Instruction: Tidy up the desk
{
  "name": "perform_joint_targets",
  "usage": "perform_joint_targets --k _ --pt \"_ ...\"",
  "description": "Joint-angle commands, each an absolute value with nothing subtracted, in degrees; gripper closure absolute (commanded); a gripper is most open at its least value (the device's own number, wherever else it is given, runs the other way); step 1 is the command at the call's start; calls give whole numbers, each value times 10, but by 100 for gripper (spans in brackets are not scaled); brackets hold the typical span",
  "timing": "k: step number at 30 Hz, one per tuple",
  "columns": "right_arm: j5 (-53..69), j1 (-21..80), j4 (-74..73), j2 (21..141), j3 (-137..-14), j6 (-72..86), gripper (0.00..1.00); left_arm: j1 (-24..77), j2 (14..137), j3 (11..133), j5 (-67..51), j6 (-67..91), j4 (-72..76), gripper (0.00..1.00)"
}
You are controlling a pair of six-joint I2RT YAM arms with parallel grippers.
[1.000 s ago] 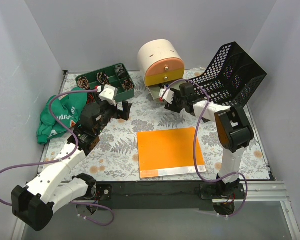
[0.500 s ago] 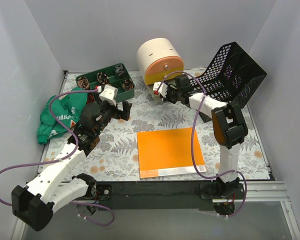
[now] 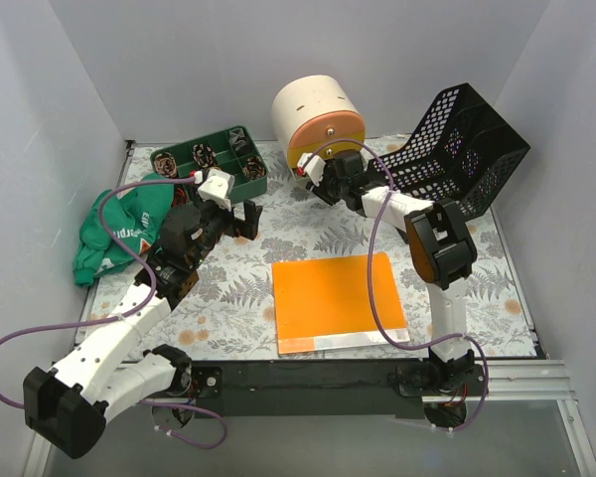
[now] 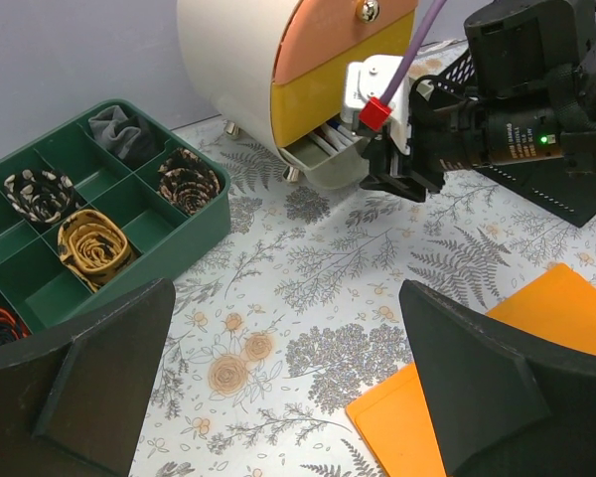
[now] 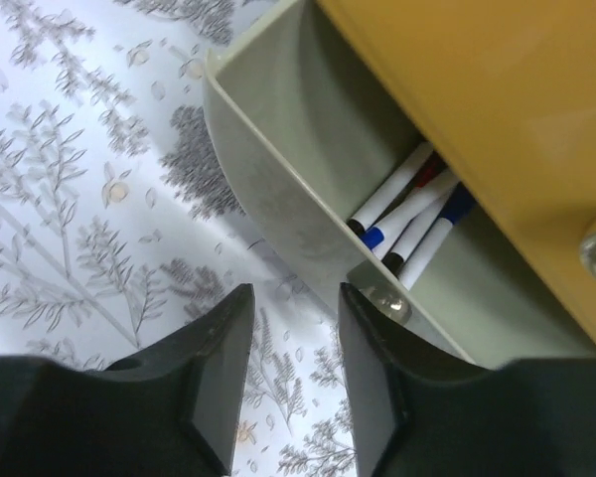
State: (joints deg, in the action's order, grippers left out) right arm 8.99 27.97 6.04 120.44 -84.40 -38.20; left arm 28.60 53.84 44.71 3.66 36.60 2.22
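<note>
R fingers (image 5: 179,397) over fern-print desk (image 5: 70,229)

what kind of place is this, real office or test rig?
Probably a staged desk inside a robot test cell: plain grey walls box in a fern-and-flower print tabletop, with desk props on it, a round cream drawer unit holding marker pens and a green compartmented plastic tray.

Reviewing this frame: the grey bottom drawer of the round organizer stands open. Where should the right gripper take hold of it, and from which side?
Probably the small metal knob on the grey drawer, on its curved front wall. Come in low from the front, with the right gripper straddling it. The wall is smooth and wide, and the yellow drawer overhangs the markers, blocking a top approach.
</note>
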Motion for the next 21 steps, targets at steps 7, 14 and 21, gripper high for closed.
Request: perform_joint_targets --k 7,14,21 --pt "23 287 132 1234 -906 -393 22 283 542 446 33 359 33 2" --pt "29 287 143 1248 -906 -454 2 283 547 446 33 359 32 2" --pt "77 287 173 1233 -875 -540 2 283 549 445 35 359 32 2"
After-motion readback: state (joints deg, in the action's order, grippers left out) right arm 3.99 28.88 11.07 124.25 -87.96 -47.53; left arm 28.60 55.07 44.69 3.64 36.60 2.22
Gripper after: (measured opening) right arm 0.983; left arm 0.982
